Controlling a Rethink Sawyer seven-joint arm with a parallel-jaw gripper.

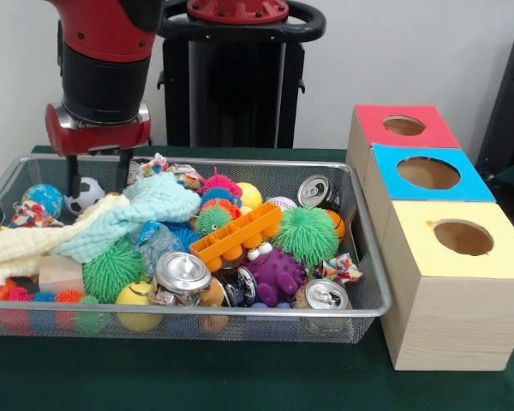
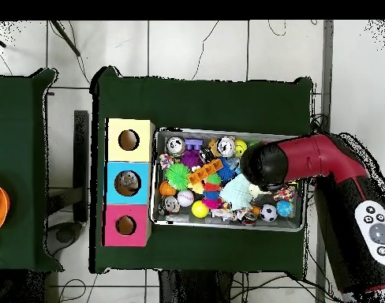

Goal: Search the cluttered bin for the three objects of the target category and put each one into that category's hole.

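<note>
Three silver drink cans lie in the wire bin [image 1: 373,257]: one at the front middle [image 1: 182,272], one at the front right [image 1: 325,294] and one against the back right wall [image 1: 314,190]. My gripper [image 1: 97,181] hangs open at the bin's back left. Its two dark fingers [image 1: 72,178] hang in front of a soccer ball [image 1: 86,193] just above the light-blue cloth [image 1: 141,212], with nothing held. In the overhead view the arm's head [image 2: 266,164] hides the gripper. Three boxes have round holes on top: red [image 1: 404,126], blue [image 1: 428,173] and yellow [image 1: 463,237].
The bin is crowded with spiky rubber balls [image 1: 307,233], an orange brick tray [image 1: 236,235], a purple knobbly toy [image 1: 276,274], a cream cloth [image 1: 17,248], a yellow ball [image 1: 138,295] and a globe ball [image 1: 43,199]. Seen from overhead, the boxes [image 2: 128,183] line the bin's left side.
</note>
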